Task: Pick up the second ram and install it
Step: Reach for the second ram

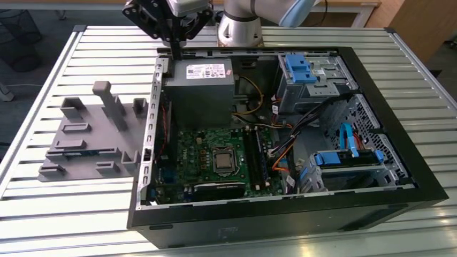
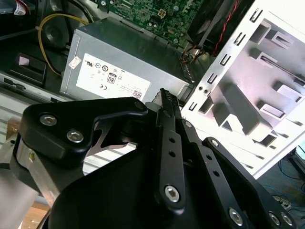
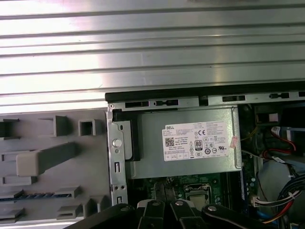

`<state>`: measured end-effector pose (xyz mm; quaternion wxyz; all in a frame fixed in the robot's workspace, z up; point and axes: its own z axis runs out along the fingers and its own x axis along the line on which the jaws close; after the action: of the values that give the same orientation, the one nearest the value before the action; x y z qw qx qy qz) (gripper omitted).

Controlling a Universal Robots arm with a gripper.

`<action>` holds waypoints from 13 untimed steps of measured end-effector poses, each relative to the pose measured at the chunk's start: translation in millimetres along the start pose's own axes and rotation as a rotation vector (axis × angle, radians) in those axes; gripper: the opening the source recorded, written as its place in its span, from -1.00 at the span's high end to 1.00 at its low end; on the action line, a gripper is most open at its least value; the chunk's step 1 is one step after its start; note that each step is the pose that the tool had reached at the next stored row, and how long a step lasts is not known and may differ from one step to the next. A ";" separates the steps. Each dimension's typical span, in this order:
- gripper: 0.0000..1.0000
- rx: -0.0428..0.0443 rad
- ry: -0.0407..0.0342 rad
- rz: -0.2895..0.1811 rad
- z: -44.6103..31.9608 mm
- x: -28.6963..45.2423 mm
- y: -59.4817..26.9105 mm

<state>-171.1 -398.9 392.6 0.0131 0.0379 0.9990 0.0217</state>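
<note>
The claw (image 1: pixel 173 49), pressed together, hangs upper centre in the exterior view over the power supply's (image 1: pixel 203 91) rear edge. The second ram (image 1: pixel 89 152) lies slotted in the grey fixture (image 1: pixel 80 140) at centre left.

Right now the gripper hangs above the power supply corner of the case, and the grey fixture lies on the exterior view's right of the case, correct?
No. The exterior view shows the grey fixture on its left of the case, not its right. The gripper does hang above the power supply corner.
</note>
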 end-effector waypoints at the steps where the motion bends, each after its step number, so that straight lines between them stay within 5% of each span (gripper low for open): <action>1: 0.79 0.0000 0.0000 0.000 0.0 0.4 0.0; 13: 0.79 0.0000 0.0000 0.000 0.0 5.8 -0.4</action>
<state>-177.0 -398.9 392.4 0.0131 0.0379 0.9990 0.0217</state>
